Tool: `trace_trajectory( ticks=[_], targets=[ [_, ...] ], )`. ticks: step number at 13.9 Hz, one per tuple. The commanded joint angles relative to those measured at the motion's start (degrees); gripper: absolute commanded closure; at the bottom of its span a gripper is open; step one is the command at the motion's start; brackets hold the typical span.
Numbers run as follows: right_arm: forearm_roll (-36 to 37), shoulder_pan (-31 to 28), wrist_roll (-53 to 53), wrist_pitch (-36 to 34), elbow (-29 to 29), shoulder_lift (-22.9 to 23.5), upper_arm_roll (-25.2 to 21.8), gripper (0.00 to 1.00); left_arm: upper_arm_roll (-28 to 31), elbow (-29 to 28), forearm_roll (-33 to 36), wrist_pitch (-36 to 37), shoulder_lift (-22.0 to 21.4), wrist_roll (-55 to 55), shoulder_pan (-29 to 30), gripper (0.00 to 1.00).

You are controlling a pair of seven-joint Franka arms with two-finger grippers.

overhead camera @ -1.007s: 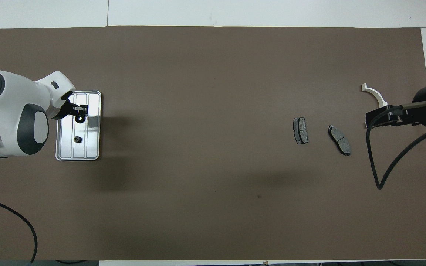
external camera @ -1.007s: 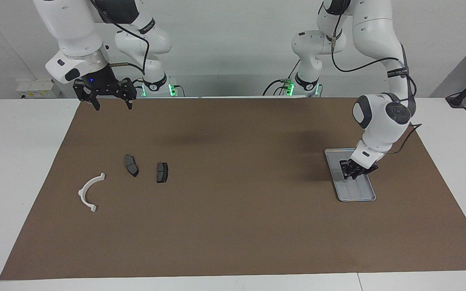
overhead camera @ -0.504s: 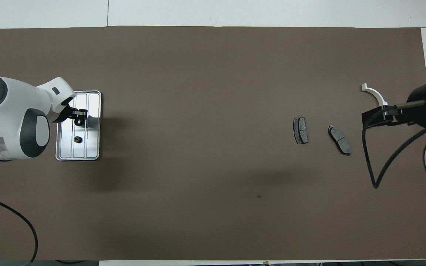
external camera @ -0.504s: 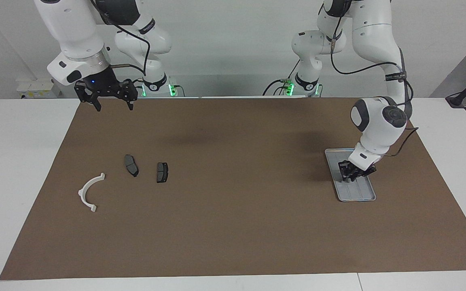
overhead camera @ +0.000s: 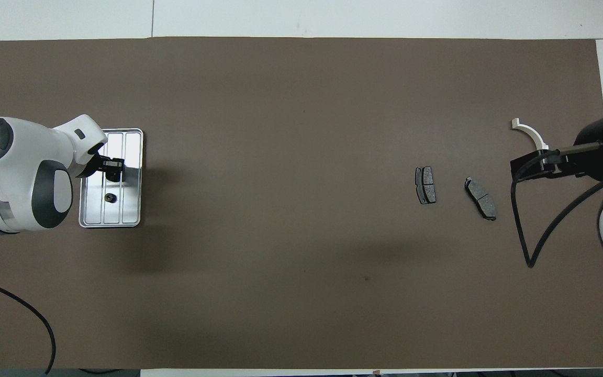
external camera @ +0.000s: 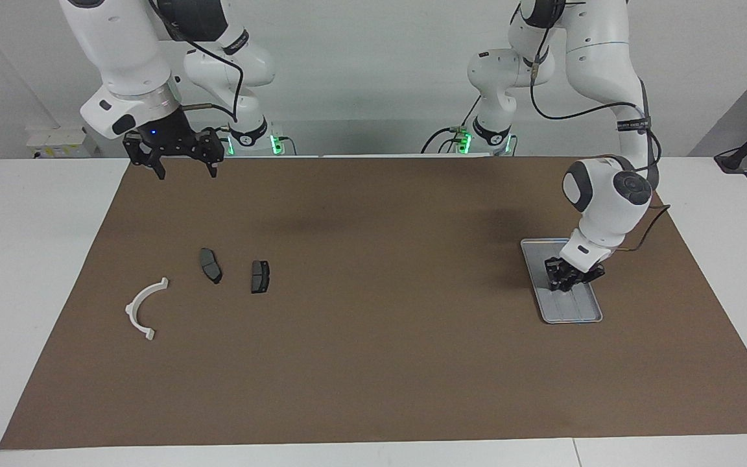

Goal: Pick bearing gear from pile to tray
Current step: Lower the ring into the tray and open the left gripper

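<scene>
Meanwhile, the left gripper [external camera: 560,284] sits low in the tray [overhead camera: 110,224] with its fingertips a little apart, while the right arm waits
Nearest the robots, the right gripper [external camera: 182,170] hangs with fingers spread over the near edge of the brown mat [external camera: 373,363], at the right arm's end. Toward the left arm's end, a small black round piece [overhead camera: 109,197] lies in the tray's nearer half; the left gripper is over the tray's middle, and whether anything is pinched at its tips cannot be told. At the right arm's end lie two dark brake pads [external camera: 211,265] [external camera: 260,276] side by side and apart, and farther out the white half-ring [external camera: 132,306]
</scene>
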State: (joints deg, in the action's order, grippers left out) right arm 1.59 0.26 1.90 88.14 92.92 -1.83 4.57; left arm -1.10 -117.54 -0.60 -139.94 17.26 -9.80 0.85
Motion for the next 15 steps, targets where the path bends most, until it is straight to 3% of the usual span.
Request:
trace_trajectory(
  ticks=[1, 3, 4, 5, 6, 11, 15],
  targets=[
    [-0.6, 0.0, -1.5, -0.8, -0.2, -1.0, -0.3, 0.00, 0.0, -1.8, -0.6, -2.0, -0.7, -1.3, 0.6, 1.00],
    [-0.6, 0.0, -1.6, -0.4, -0.2, -1.1, -0.2, 0.00, 0.0, -1.8, -0.5, -1.9, -0.7, -1.3, 0.6, 0.96],
    [-0.7, -0.2, -1.6, -0.3, -0.2, -1.1, -0.2, 0.00, 0.0, -1.8, -0.6, -1.9, -0.7, -1.3, 0.4, 0.65],
    [-0.9, -0.3, -1.7, -0.3, -0.2, -1.1, -0.2, 0.00, 0.0, -1.7, -0.5, -1.7, -0.7, -1.2, 0.2, 0.26],
    [-1.0, -0.3, -1.7, -0.3, -0.1, -1.1, -0.2, 0.00, 0.0, -1.4, -0.6, -1.1, -0.7, -1.2, 0.1, 0.00],
    [-1.4, -0.3, -1.3, -0.2, 0.1, -1.2, -0.2, 0.00, 0.0, 3.6, -0.5, 4.7, -1.9, -0.7, 0.6, 0.00],
    [-1.5, -0.4, -1.5, -0.2, 0.1, -1.2, -0.3, 0.00, 0.0, 5.0, -0.6, 6.6, -8.0, -0.1, 0.6, 0.00]
  ],
)
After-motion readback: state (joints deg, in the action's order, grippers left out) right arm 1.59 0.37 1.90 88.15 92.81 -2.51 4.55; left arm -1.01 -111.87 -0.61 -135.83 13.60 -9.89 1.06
